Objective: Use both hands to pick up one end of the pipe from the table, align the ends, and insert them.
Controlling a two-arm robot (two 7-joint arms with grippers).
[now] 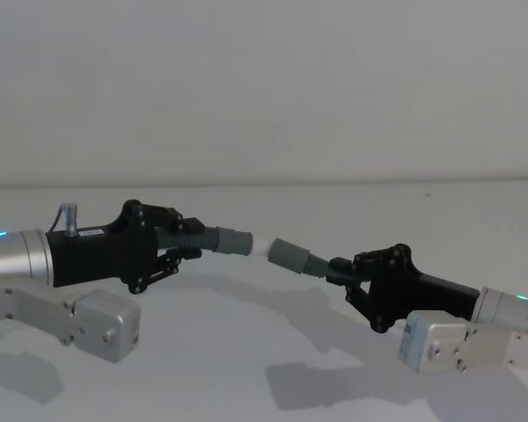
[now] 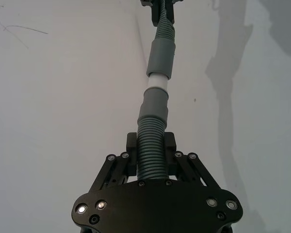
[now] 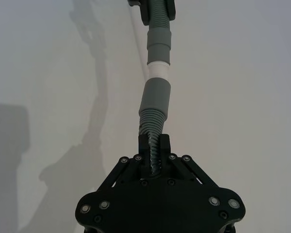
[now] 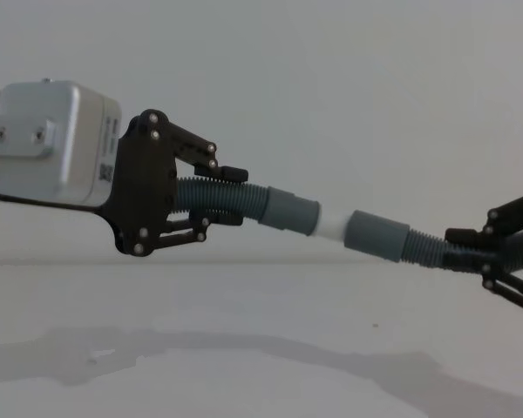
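Left gripper (image 1: 178, 236) is reaching in from the left above the surface (image 1: 246, 352), its fingers (image 4: 220, 173) clamping the ribbed body of the left hose (image 1: 198, 236). In the left wrist view the same fingers (image 2: 169, 142) are pressing on the ribs from both sides just behind the cuff.

Left hose is running rightward and slightly downward from the gripper. Its cuff (image 1: 233, 241) is carrying the white tip (image 1: 259, 247), which is pointing at the right cuff (image 1: 290, 256). In the chest view the white tip (image 4: 331, 225) is bridging the two cuffs, its far end meeting the mouth of the right cuff (image 4: 376, 235); a band of white is showing between them. How deep the tip is sitting inside cannot be told. Both pieces are hanging clear of the surface, with shadows lying below.

Right hose (image 4: 427, 249) is continuing rightward and downward into the right gripper (image 1: 343, 271). That gripper's fingers (image 3: 164, 144) are clamping the ribbed body close behind the cuff. The right arm is coming in low from the right edge.

The two hoses are lining up nearly end to end, with a slight bend at the joint.
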